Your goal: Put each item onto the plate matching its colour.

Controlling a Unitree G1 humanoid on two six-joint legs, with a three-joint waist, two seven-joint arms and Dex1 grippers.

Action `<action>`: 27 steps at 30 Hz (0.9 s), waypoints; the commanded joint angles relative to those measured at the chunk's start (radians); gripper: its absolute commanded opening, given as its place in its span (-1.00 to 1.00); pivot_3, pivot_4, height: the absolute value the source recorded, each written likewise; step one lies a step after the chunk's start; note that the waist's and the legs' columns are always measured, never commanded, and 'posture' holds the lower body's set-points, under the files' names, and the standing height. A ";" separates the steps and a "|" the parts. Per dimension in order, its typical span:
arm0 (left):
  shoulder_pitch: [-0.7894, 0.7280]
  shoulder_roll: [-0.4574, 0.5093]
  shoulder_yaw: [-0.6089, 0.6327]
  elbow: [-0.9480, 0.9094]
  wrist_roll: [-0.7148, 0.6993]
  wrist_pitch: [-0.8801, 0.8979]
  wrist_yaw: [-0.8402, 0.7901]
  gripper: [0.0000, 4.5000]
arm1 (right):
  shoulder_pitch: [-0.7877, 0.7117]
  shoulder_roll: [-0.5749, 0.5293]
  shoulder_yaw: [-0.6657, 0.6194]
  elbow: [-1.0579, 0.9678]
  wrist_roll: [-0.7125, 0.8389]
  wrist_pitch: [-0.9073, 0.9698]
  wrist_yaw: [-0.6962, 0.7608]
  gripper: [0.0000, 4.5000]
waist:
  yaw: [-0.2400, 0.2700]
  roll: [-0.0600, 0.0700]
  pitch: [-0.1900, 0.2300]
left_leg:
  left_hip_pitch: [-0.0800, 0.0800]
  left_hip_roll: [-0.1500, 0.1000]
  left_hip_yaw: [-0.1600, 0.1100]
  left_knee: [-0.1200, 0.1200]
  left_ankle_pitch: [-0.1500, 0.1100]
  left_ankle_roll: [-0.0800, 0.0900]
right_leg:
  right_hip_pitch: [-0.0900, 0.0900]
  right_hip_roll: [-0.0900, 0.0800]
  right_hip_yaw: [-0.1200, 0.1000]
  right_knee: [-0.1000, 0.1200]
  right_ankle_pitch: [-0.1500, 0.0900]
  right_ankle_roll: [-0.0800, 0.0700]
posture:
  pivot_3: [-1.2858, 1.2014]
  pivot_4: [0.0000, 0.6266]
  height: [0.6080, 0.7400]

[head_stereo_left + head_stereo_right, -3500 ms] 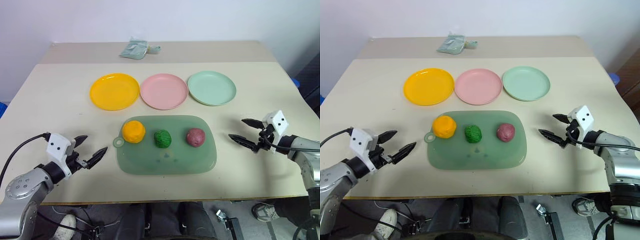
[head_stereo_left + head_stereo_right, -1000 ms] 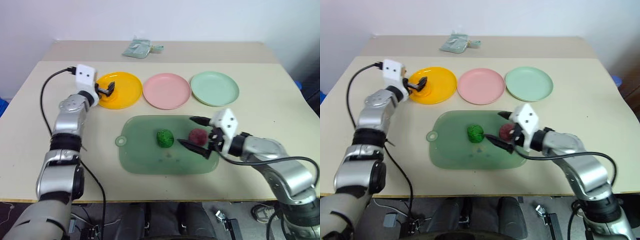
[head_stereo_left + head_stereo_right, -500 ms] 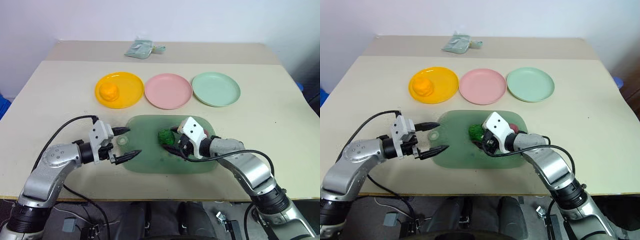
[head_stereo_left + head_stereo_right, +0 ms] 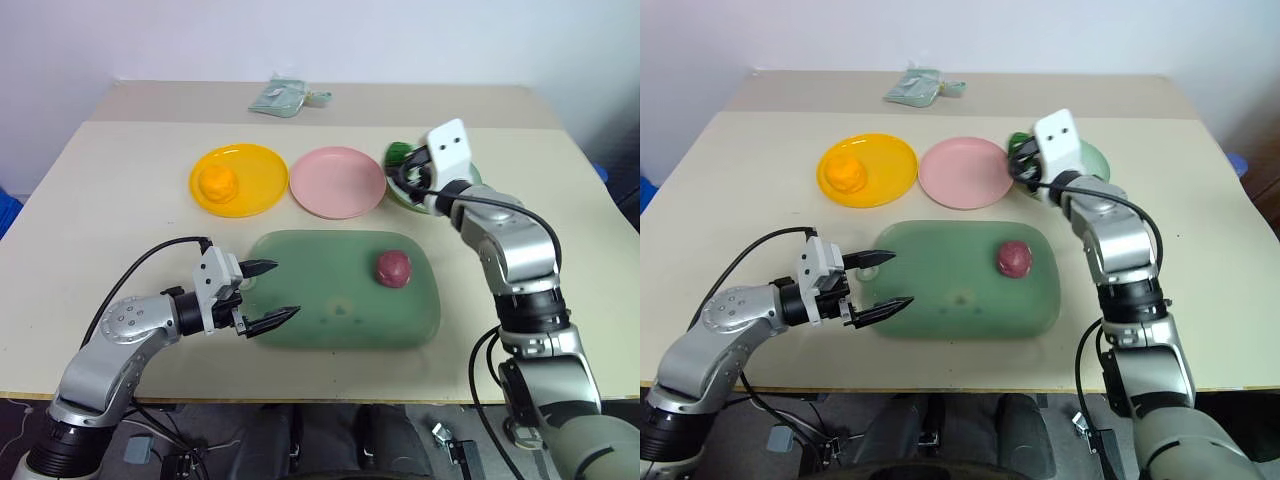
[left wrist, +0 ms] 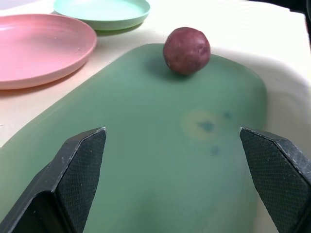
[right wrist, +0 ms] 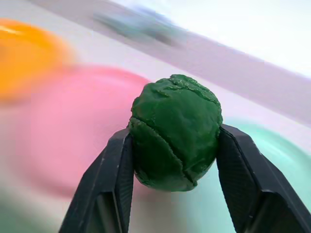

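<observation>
My right gripper (image 4: 405,168) is shut on the bumpy dark green lump (image 6: 175,131) and holds it in the air over the left rim of the mint green plate (image 4: 1095,160). The orange lump (image 4: 218,183) lies on the yellow plate (image 4: 262,165). Between those two plates the pink plate (image 4: 337,181) holds nothing. The maroon lump (image 4: 393,267) rests on the right part of the translucent green board (image 4: 330,320). At the board's left end my left gripper (image 4: 286,289) is open, low over the board, pointing toward the maroon lump (image 5: 186,50) with nothing between its fingers.
A small pale green packet (image 4: 285,97) lies at the far edge of the table, behind the plates. The left arm's black cable loops over the table near the front left.
My right gripper shut on the green lump, lifted it off the board and carried it back to the mint plate. My left gripper left the orange lump on the yellow plate and drew back to the board.
</observation>
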 commanded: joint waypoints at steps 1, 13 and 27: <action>-0.005 -0.015 -0.018 -0.044 0.003 0.001 0.021 1.00 | -0.084 0.009 -0.026 0.229 -0.044 -0.168 -0.022 -0.19 | -0.008 0.001 0.001 | 0.000 0.000 0.000 -0.001 0.000 0.000 | 0.000 0.000 0.000 0.000 0.000 0.000 | 0.03 -0.52 1.00; 0.058 -0.016 0.002 -0.058 0.006 -0.013 0.039 1.00 | 0.207 -0.177 -0.040 -0.233 0.199 -0.283 0.516 0.98 | -0.005 0.004 0.002 | 0.000 0.002 -0.001 -0.004 0.001 -0.001 | 0.001 0.001 0.000 -0.001 0.000 0.000 | 0.03 -0.52 1.00; -0.013 -0.012 -0.010 -0.038 0.007 0.010 0.027 1.00 | 0.427 -0.250 0.074 -0.405 0.155 -0.197 0.636 0.22 | 0.003 0.005 0.002 | 0.001 0.002 0.000 0.001 0.000 0.000 | 0.001 0.000 0.001 -0.001 0.000 0.000 | 0.03 -0.52 1.00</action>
